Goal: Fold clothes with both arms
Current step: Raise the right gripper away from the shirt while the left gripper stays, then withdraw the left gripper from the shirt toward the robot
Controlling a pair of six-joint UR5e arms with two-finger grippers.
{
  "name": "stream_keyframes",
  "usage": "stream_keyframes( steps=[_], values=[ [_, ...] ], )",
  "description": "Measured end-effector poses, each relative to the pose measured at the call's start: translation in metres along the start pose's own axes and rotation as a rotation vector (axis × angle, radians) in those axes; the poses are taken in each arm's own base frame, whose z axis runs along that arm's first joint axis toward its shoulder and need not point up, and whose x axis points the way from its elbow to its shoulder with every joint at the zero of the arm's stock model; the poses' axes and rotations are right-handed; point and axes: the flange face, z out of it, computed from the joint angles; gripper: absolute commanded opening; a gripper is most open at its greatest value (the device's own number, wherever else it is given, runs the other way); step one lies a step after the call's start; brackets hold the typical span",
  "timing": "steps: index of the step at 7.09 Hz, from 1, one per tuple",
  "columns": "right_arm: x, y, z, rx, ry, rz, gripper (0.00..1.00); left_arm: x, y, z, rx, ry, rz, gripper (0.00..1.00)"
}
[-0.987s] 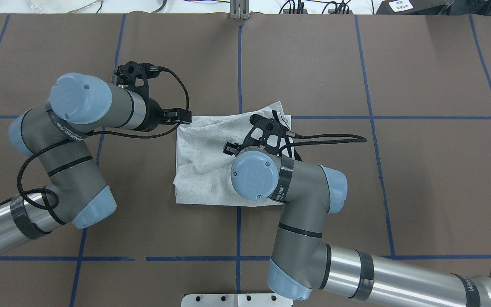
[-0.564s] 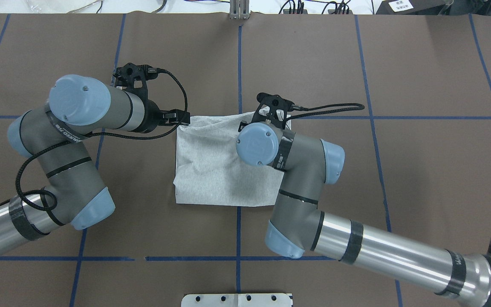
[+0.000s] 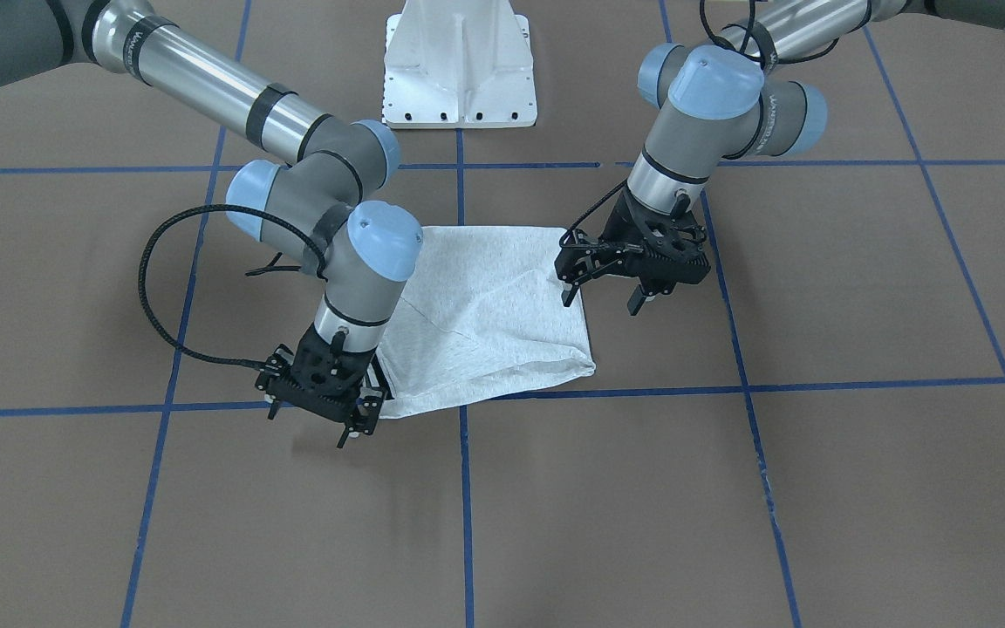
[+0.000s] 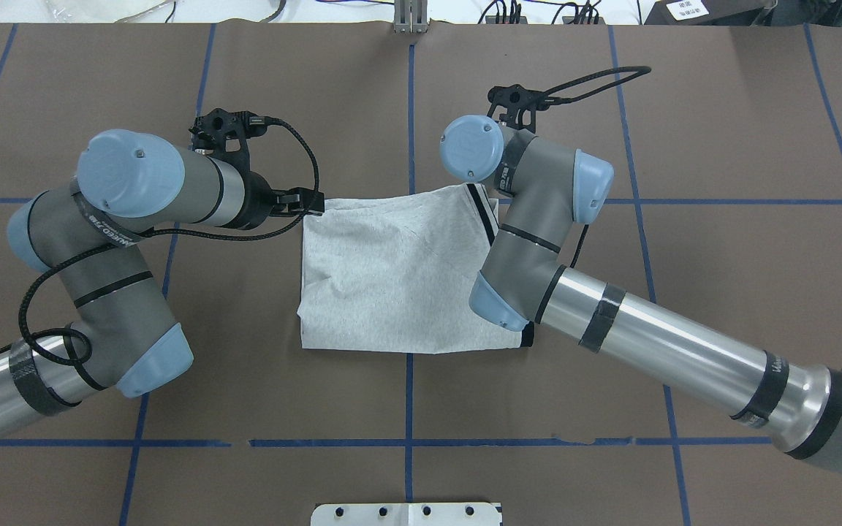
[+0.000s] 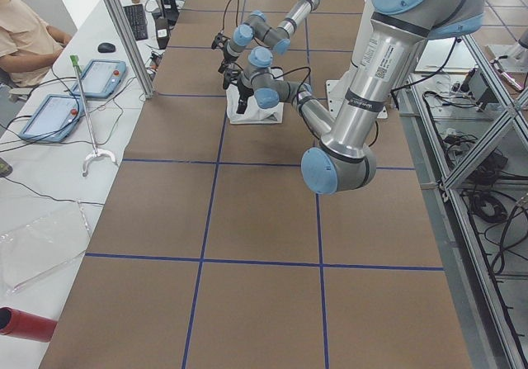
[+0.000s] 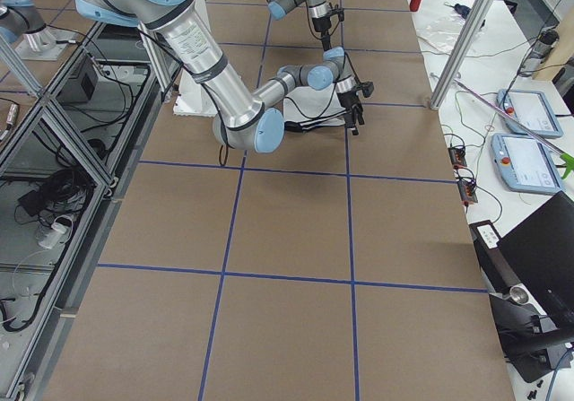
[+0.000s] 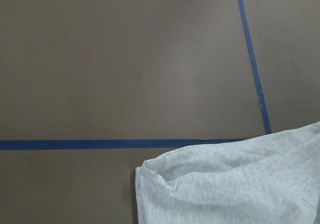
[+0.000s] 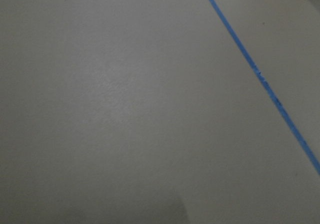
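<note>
finishing this fold well means squaring the far edge and flattening the ridge. the t-shirt (image 4: pixel 384 285) lies folded mid-table; my left gripper (image 3: pixel 603 298) stands spread at its edge, my right gripper (image 3: pixel 328 419) at a far corner, open and empty.

A brown surface (image 4: pixel 721 109) gridded with blue tape (image 4: pixel 409 109) lies under even light. In the left-side view a white bench (image 5: pixel 49 187) runs along 9 o'clock, carrying two pendants (image 5: pixel 97 78) and a keyboard (image 5: pixel 138 21). A person (image 5: pixel 25 39) sits at 10 o'clock. Cables (image 5: pixel 488 206) lie on the floor at 3 o'clock.
</note>
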Motion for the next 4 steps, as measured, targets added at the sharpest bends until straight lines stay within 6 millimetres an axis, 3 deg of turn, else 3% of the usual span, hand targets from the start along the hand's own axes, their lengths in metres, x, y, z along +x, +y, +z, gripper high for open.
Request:
stream_keyframes(
  steps=[1,2,4],
  values=[
    [0.005,-0.014,-0.012,-0.015,-0.022,-0.009,1.00,0.002,0.005,0.000,-0.006,0.005,-0.015,1.00],
    [0.007,-0.020,-0.037,-0.039,-0.092,-0.002,1.00,0.004,0.019,0.001,-0.020,0.020,-0.030,1.00],
    [0.025,-0.018,-0.071,-0.063,-0.202,0.009,1.00,-0.006,0.076,0.011,-0.055,0.101,-0.063,1.00]
  ],
)
